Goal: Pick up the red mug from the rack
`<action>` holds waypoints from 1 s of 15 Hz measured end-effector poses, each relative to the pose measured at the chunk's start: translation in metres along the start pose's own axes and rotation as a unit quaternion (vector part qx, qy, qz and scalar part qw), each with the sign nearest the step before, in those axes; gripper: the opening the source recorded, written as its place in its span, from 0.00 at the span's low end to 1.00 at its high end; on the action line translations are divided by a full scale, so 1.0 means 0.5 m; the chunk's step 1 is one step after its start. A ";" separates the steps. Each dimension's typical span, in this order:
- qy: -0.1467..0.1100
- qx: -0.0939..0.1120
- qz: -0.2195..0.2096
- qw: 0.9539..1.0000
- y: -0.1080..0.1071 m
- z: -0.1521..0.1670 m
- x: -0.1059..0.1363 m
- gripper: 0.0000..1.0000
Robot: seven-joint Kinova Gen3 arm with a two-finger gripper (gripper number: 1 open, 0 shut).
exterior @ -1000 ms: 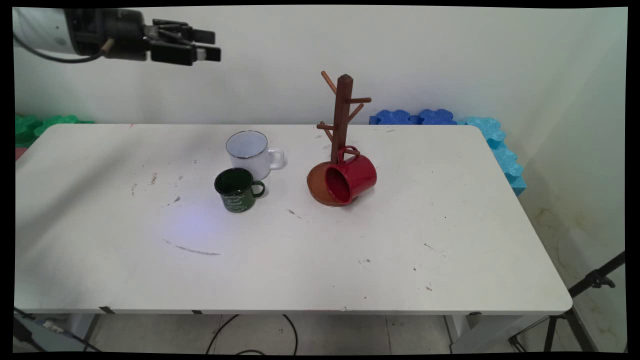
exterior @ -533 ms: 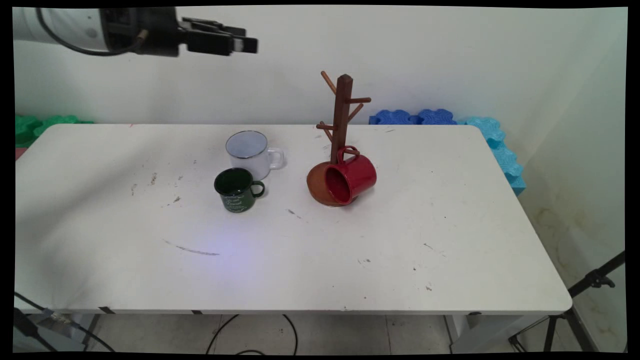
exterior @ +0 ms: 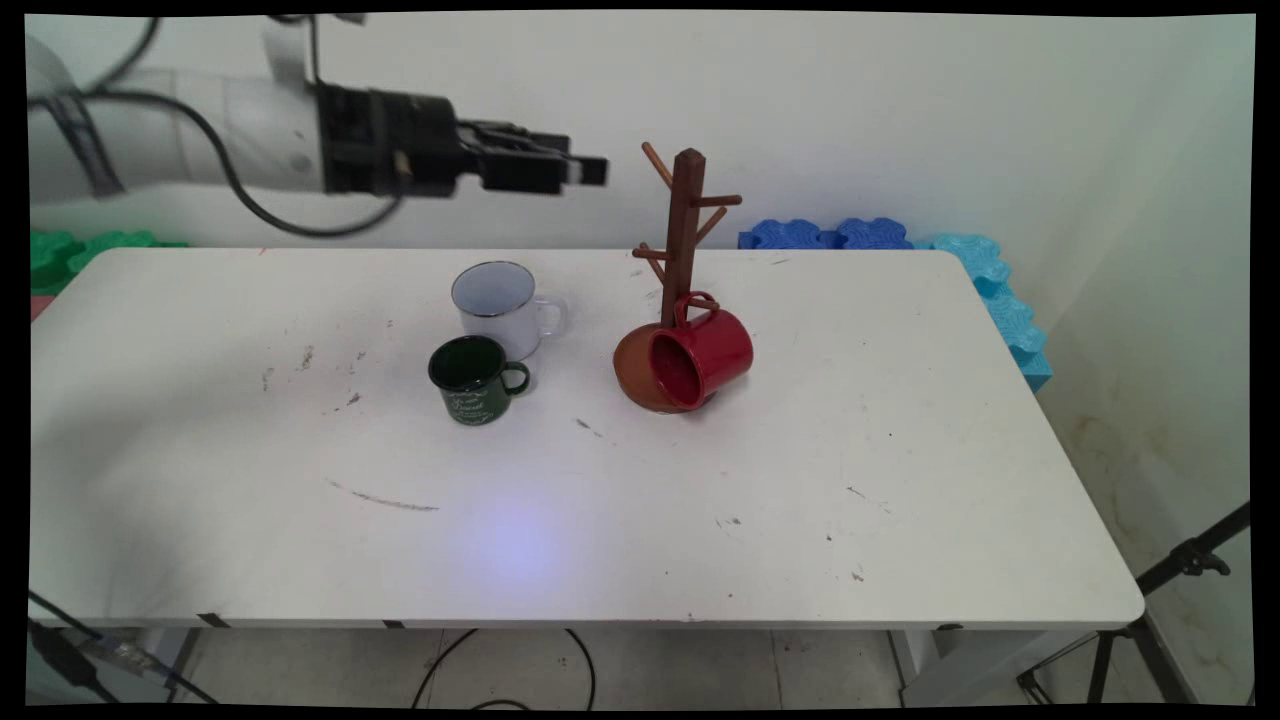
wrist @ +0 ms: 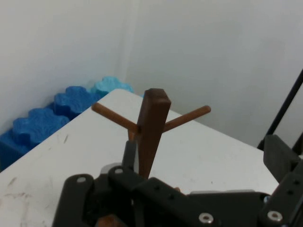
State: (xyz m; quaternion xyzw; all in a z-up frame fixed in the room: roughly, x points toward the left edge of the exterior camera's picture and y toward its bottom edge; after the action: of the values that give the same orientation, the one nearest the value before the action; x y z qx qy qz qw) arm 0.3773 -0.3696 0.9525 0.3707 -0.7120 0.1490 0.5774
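Gripper (exterior: 590, 172) hovering high, left of the mug tree (exterior: 684, 232) top, pointing right. Fingers spread wide open. Main view only: red mug (exterior: 703, 355) hanging from a low tree peg, white mug (exterior: 497, 303), green mug (exterior: 471, 377). Hand view only: tree post (wrist: 152, 130) facing the gripper.

A dark brown wooden mug tree (exterior: 687, 225) stands upright near the middle of the white table (exterior: 900, 480), toward its far side, with short pegs angling off its square post. A red mug (exterior: 703, 355) hangs by its handle from a low peg on the near side, tilted, its mouth facing near-left over the tree's round brown base. To the left stand an upright white mug (exterior: 497, 303) and, just nearer, a dark green mug (exterior: 471, 378).
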 end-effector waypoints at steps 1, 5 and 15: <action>0.005 0.001 -0.001 1.000 0.012 0.015 -0.012 1.00; 0.008 0.010 -0.010 1.000 0.036 0.068 -0.062 1.00; -0.081 0.054 -0.057 0.994 0.072 0.156 -0.252 1.00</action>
State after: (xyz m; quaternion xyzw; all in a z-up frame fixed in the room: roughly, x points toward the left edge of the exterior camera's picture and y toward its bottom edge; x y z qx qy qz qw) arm 0.3041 -0.3504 0.8204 0.4523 -0.7249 0.1235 0.5046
